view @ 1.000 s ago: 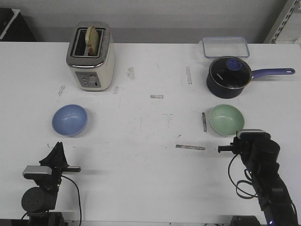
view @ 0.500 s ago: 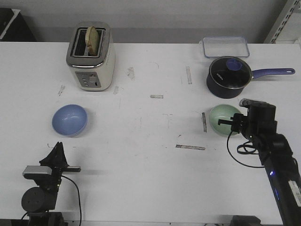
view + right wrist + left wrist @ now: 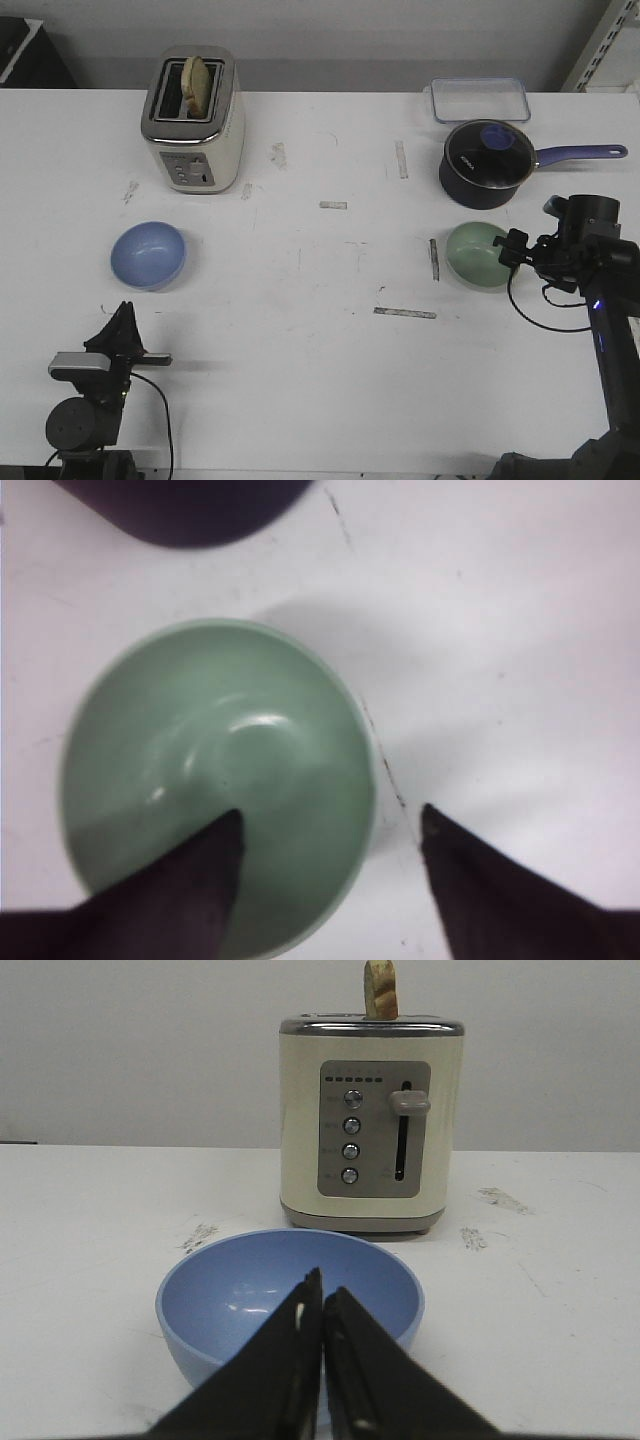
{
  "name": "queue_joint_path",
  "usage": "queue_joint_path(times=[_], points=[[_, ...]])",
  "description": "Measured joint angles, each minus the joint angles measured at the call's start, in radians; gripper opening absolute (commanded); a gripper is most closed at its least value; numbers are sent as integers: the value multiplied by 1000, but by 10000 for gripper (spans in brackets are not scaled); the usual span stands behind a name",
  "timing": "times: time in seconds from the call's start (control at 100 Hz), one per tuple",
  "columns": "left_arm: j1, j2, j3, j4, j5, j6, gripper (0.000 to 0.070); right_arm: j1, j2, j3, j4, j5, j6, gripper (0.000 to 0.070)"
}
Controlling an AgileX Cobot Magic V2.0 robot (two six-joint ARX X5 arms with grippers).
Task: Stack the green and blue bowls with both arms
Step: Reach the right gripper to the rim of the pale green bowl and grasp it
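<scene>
Smooth, glossy mint-green bowl (image 3: 215,780), empty inside.

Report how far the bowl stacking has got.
Done: nothing stacked; the light blue round bowl and pale green round bowl sit far apart on the white table.
In hand: the right gripper is open, straddling the green bowl's rim.
Left: grasp, carry, stack. The left gripper is shut, short of the blue bowl.

We see a white table (image 3: 330,330) with scuffed tape marks, backed by a plain grey wall (image 3: 350,40); lighting is even.
</scene>
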Motion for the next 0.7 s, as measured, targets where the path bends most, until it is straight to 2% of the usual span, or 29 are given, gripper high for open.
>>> queue_joint_path(times=[0.39,0.6,0.7], points=[[0,0,0,0,0,0,1,-55,127,0,41,-96,-43,529],[0,0,0,0,0,0,1,-49,182,0,79,-98,-50,353],[0,0,0,0,0,0,1,-49,185,0,96,-99,-51,235]])
